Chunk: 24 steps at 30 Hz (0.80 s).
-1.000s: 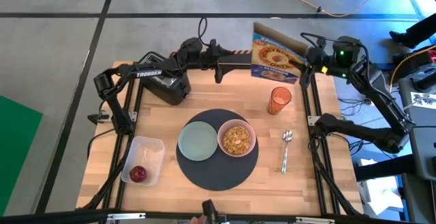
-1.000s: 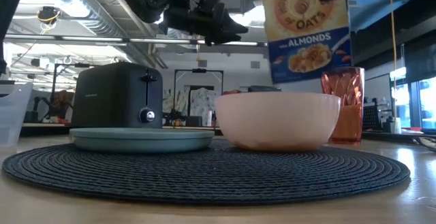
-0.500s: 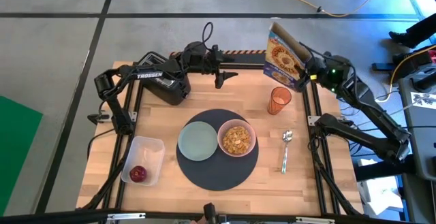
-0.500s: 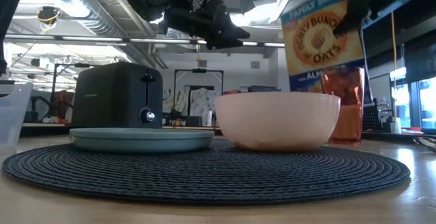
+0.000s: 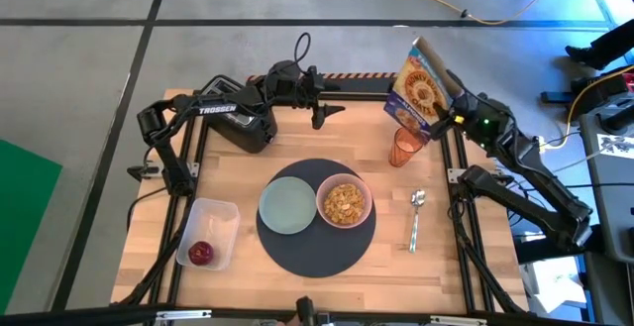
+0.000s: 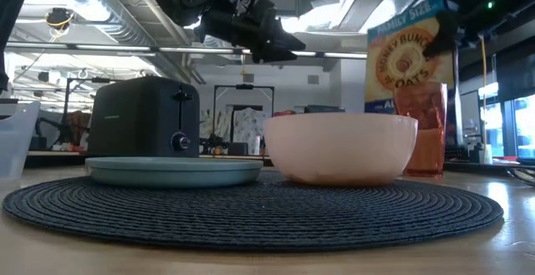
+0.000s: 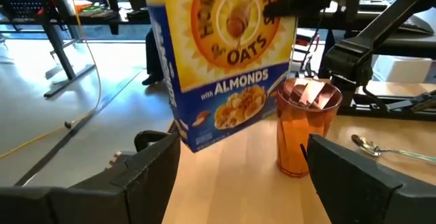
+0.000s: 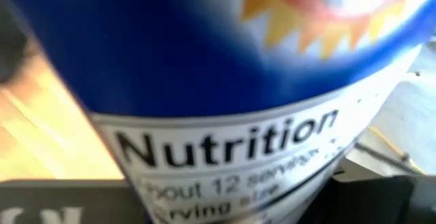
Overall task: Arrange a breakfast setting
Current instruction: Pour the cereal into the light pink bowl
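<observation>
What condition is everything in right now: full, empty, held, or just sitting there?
Yellow and blue cereal box: tilted, held in the air by the right gripper.
Translucent pink bowl: filled with cereal, on the round dark grey mat.
Pale green plate: empty.
Orange cup: upright.
Left gripper: open, empty.

A: Surface? Light wooden slatted counter (image 5: 248, 158) with black frame rails along both sides.

B: Directly on it?

A: Round dark grey woven mat (image 5: 315, 249) mid-front, black toaster (image 5: 244, 126) at the back left, clear rectangular plastic tub (image 5: 207, 233) front left, translucent orange cup (image 5: 404, 147) back right, metal spoon (image 5: 416, 217) just right of the mat.

B: Touching?

A: Tub and spoon both apart from the mat.
</observation>
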Tool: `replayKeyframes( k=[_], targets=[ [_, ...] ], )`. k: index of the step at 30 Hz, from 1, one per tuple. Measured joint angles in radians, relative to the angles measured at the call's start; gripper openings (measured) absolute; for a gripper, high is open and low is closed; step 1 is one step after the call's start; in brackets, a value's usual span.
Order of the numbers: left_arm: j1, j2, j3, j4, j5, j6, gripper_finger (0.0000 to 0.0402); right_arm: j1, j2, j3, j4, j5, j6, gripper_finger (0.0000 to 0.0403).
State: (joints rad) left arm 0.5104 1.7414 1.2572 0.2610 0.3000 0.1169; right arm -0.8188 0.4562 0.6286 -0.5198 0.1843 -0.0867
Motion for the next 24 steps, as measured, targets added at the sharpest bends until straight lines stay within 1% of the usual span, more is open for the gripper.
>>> replayKeyframes(
  k=[5,13,15,18,22,24],
  targets=[
    [-0.012,0.000,0.000,-0.006,-0.001,0.000,0.0305,0.000,-0.010,-0.069,0.024,0.007,0.040,0.0145],
    [-0.034,0.000,0.000,-0.009,-0.001,-0.001,0.0305,0.000,-0.008,-0.100,0.029,0.014,0.016,0.0150],
    [-0.034,0.000,0.000,-0.009,0.000,-0.001,0.0305,0.000,-0.008,-0.100,0.032,0.016,-0.001,0.0165],
    [-0.034,0.000,0.000,-0.023,0.000,-0.002,0.0305,0.000,-0.008,-0.100,0.040,0.020,-0.013,0.0203],
    [-0.034,0.000,0.000,-0.048,-0.001,-0.002,0.0305,0.000,-0.007,-0.100,0.038,0.074,0.008,0.0261],
    [-0.034,0.000,0.000,-0.052,-0.001,-0.002,0.0305,0.000,-0.007,-0.100,0.032,0.089,0.020,0.0282]
  ],
)
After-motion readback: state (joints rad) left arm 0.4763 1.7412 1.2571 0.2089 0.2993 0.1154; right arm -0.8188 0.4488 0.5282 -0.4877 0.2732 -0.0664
